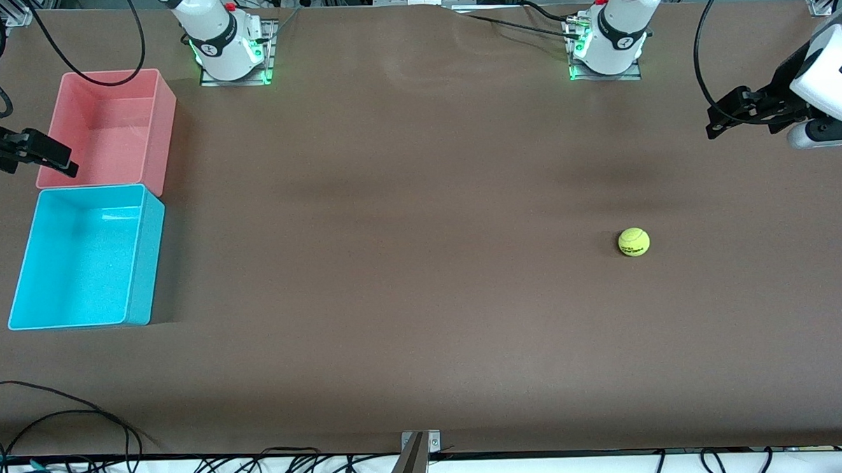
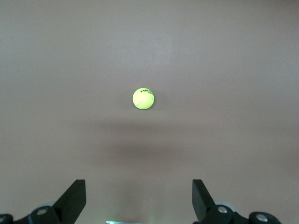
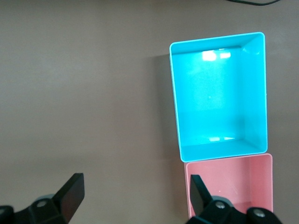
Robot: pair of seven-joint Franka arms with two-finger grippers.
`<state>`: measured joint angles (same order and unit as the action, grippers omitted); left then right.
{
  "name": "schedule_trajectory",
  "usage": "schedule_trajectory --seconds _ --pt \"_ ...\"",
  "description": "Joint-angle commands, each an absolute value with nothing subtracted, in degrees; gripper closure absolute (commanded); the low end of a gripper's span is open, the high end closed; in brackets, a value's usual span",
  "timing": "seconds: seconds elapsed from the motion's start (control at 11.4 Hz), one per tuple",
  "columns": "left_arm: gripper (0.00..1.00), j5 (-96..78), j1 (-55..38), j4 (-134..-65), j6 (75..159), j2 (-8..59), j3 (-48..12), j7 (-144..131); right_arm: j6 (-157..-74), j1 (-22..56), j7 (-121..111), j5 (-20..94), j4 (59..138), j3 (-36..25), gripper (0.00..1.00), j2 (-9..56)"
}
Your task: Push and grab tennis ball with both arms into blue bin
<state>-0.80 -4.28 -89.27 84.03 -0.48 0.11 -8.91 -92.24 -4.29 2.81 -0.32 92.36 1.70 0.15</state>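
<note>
Left end effector (image 2: pixel 139 200) is hanging open over the counter (image 1: pixel 424 320); right end effector (image 3: pixel 133 200) is waiting open above the pink bin (image 1: pixel 167 98); tennis ball (image 1: pixel 633 242) is sitting well apart from the blue bin (image 1: pixel 145 260), probably light, fuzzy, roll-prone; pinching across its middle looks best.

Dark printed lettering runs across the tennis ball (image 1: pixel 633 242) (image 2: pixel 143 98), too small to be read. No other text, label or number is legible.
</note>
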Motion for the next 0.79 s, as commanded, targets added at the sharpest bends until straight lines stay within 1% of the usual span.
schedule_trajectory --seconds 0.0,0.7 --pt "0.0 -1.32 -4.13 -87.8 83.23 -0.35 0.09 -8.96 -92.46 -4.04 1.94 -0.88 92.55 1.67 0.0 -0.18" --pt "0.0 -1.41 -4.22 -87.71 83.23 -0.35 0.09 -9.05 -92.55 -4.13 1.05 -0.88 92.37 1.49 0.0 0.88"
